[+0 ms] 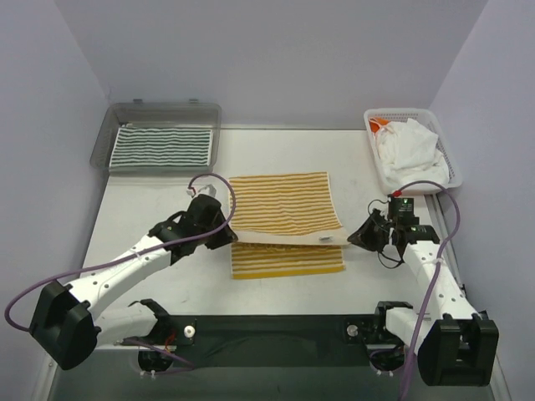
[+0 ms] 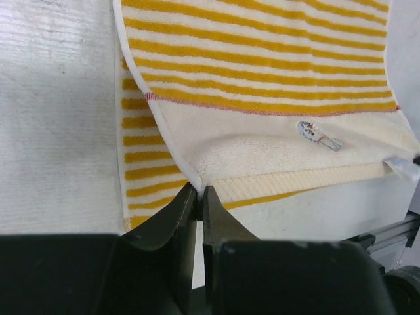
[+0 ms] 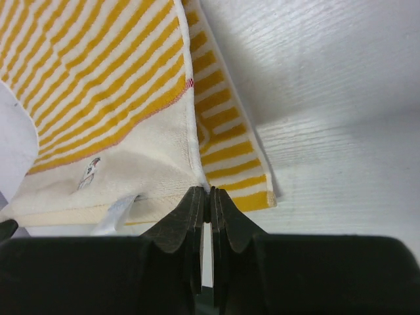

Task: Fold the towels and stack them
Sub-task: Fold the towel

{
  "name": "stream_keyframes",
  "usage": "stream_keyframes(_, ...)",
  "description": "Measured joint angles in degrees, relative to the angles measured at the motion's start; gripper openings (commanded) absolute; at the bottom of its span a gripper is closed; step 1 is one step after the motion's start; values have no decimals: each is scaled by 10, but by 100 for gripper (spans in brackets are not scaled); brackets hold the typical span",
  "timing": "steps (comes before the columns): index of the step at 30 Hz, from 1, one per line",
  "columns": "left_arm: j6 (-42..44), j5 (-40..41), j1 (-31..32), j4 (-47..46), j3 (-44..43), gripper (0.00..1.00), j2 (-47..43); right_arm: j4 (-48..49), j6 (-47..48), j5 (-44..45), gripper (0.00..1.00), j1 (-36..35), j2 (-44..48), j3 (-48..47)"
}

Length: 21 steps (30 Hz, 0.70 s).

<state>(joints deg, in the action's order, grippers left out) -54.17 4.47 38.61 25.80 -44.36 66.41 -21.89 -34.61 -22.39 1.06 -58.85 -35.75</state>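
Pincer, left: the left pincer (image 2: 199, 193) is clamped on the left corner of the cream hem of the yellow-and-white striped towel (image 1: 284, 205), its dark jaws pressed together with only the cloth's edge between them.
Pincer, right: the right pincer (image 3: 207, 195) is clamped on the opposite, right corner of the same hem, jaws together on the cloth.
Held edge: a plain cream band runs between the two pincers, bounded by a thin red stitched line; a small cartoon patch (image 2: 319, 136) sits on it, and a white tag (image 3: 115, 213) hangs from the hem near the right corner.
Towel: doubled over at the middle of the desk (image 1: 142, 200). The upper layer spreads from the two pincers toward the far side, and a strip of the lower layer shows beneath it on the side toward the arms, lying flat on the white surface.
Arms: seen from above, they reach in from either side, the towel between them.
Far left: a clear grey tray (image 1: 163, 113) at the desk's back corner holds a dark-green-and-white striped towel (image 1: 163, 144), folded flat.
Far right: a white mesh basket (image 1: 401, 114) at the other back corner holds crumpled white towels (image 1: 410, 149), well apart from the yellow one.
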Motion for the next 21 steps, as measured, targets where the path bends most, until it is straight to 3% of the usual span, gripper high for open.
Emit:
stream_keyframes(9,6,-53,-3,18,49,0,-48,-37,-28,-13,0,-18,64,42)
stream_keyframes(16,-7,-110,2,-18,156,0,10,-23,-42,-16,0,-24,-12,125)
stream_keyframes(21,-11,-123,3,-44,164,0,30,3,-50,-29,0,-29,-42,138)
